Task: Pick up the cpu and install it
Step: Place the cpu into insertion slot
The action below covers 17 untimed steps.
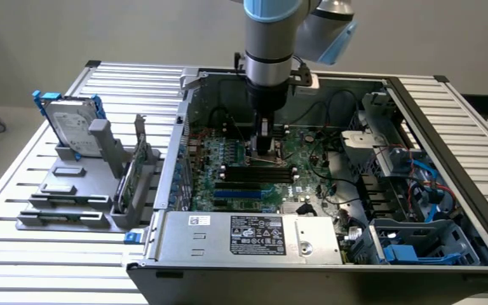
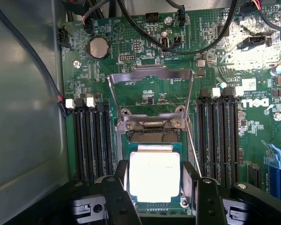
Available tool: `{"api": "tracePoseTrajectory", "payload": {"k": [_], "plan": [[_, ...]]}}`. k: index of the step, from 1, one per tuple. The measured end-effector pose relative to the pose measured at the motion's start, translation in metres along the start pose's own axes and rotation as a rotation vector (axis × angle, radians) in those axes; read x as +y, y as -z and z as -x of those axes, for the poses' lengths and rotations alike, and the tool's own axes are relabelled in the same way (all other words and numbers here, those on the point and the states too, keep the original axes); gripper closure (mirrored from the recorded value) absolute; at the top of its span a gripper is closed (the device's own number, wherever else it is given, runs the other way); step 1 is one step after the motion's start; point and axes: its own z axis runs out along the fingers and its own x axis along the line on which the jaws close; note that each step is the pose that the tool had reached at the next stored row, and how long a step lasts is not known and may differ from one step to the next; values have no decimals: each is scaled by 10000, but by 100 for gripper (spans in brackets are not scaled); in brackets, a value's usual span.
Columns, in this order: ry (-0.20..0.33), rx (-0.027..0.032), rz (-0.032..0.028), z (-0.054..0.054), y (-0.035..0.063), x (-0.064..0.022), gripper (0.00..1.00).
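Gripper (image 2: 155, 169) fingers (image 2: 123, 180) clamp the cpu (image 2: 154, 176) by two opposite edges, directly over the socket (image 2: 152, 136), whose load frame (image 2: 150, 74) is swung open. Seated or not, I cannot tell. I judge it light, rigid and fragile underneath: edge hold only.

one cpu (image 2: 154, 177), one hard drive (image 1: 72, 127)

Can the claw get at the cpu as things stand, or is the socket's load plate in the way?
Probably yes. The load plate is swung up, clear of the cpu. The claw sits right at the chip, straddling it, with no cable crossing between them.
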Motion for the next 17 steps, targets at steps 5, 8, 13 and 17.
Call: {"api": "tracePoseTrajectory", "payload": {"k": [5,8,13,17], "plan": [[6,3,65,1,-15,-1,45],[8,1,83,1,-24,-2,45],[84,-46,174,3,-50,-3,45],[157,-98,204,4,-59,-4,45]]}}
